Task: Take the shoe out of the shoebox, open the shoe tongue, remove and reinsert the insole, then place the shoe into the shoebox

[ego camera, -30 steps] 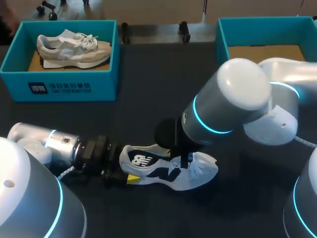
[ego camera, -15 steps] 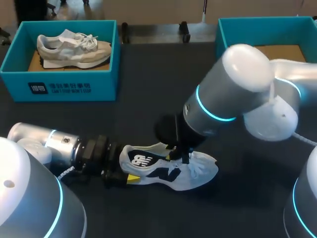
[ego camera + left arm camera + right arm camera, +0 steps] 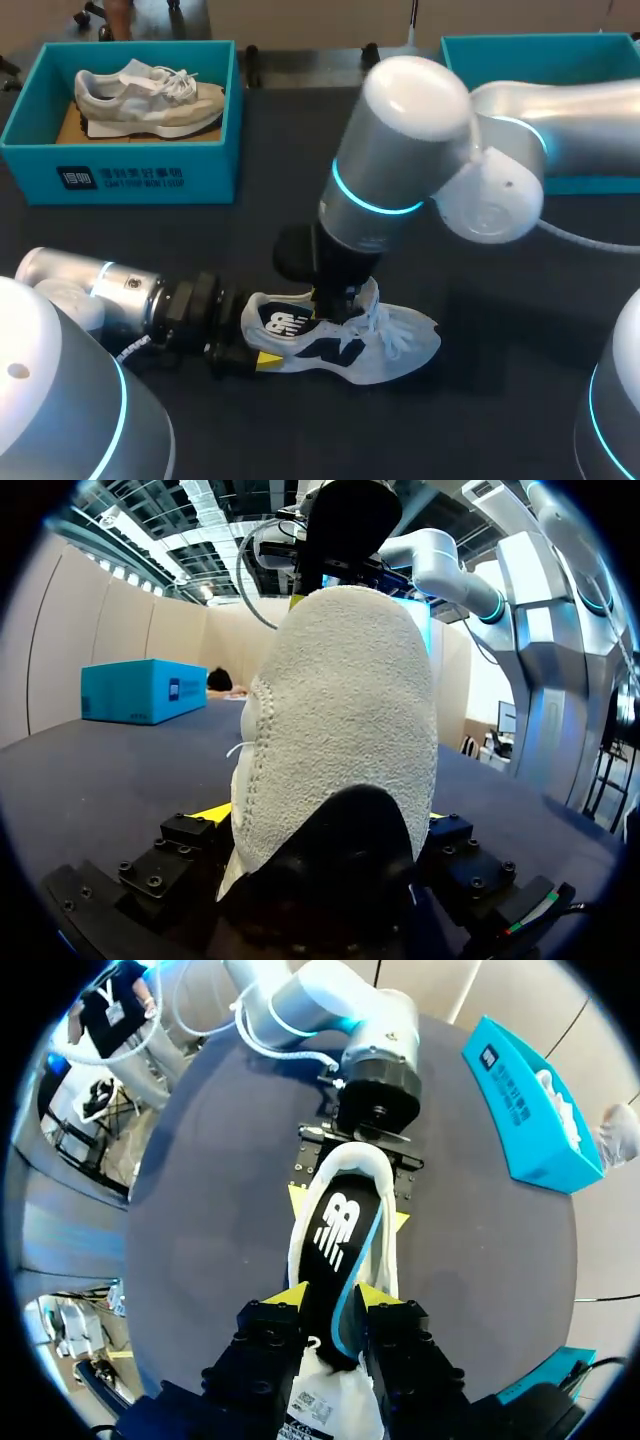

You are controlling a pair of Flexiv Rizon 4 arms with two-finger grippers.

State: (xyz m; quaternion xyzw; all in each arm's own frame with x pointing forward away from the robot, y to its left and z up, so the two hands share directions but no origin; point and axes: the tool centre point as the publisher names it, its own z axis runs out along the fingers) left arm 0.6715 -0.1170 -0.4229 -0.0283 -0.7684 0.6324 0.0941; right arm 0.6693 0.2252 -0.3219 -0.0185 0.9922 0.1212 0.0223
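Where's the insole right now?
Head view, front middle of the table: the insole sits in the white shoe, its toe end under the right gripper.

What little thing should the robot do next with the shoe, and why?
Probably lower the right pincer a little into the shoe and close it, to grip the insole. Its tips are part open above the insole's front end, while the insole lies inside the shoe, and the left pincer clamps the shoe at its back end, which should steady it.

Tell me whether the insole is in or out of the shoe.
In: the insole has its heel end lying inside the shoe, its front end in there too, under the right gripper.
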